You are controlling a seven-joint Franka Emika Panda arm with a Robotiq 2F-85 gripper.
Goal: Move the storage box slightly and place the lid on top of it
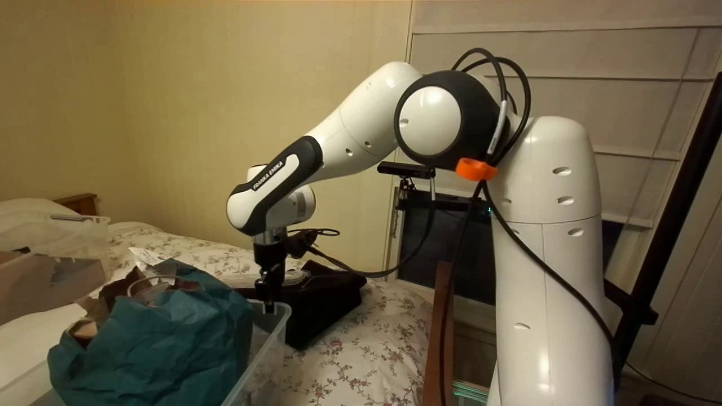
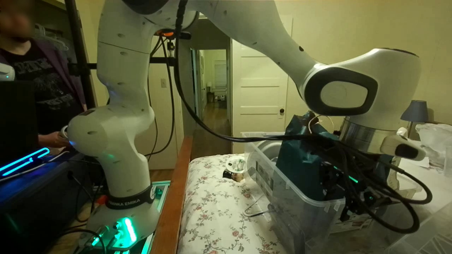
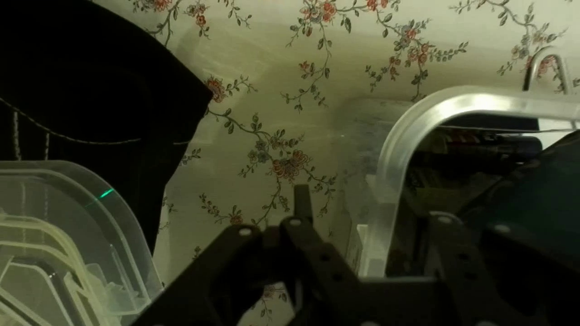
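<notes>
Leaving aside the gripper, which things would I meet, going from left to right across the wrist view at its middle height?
Clear ridged plastic lid, black stitched fabric, cream floral bedsheet, translucent plastic storage box, dark teal bundle inside it.

The arm [image 1: 550,254] has a glossy white shell dotted with small oval recesses [image 1: 562,171]. In an exterior view, a white disc [image 1: 431,121] sits in a round black joint [image 1: 476,113]; black cables [image 1: 528,90], one with a white printed sleeve [image 1: 497,127], loop between one and two o'clock from it, and an orange clip [image 1: 476,169] clasps them between four and five. Toward eight o'clock, black trim [image 1: 312,151] lettered FRANKA EMIKA frames a white strip [image 1: 276,176]. In an exterior view, pale letters repeat that name round a dark base collar [image 2: 129,202], with green lights [image 2: 130,229] at its six o'clock. The gripper [image 3: 364,222] is black, pale round screw heads [image 3: 245,232] on its linkages.
</notes>
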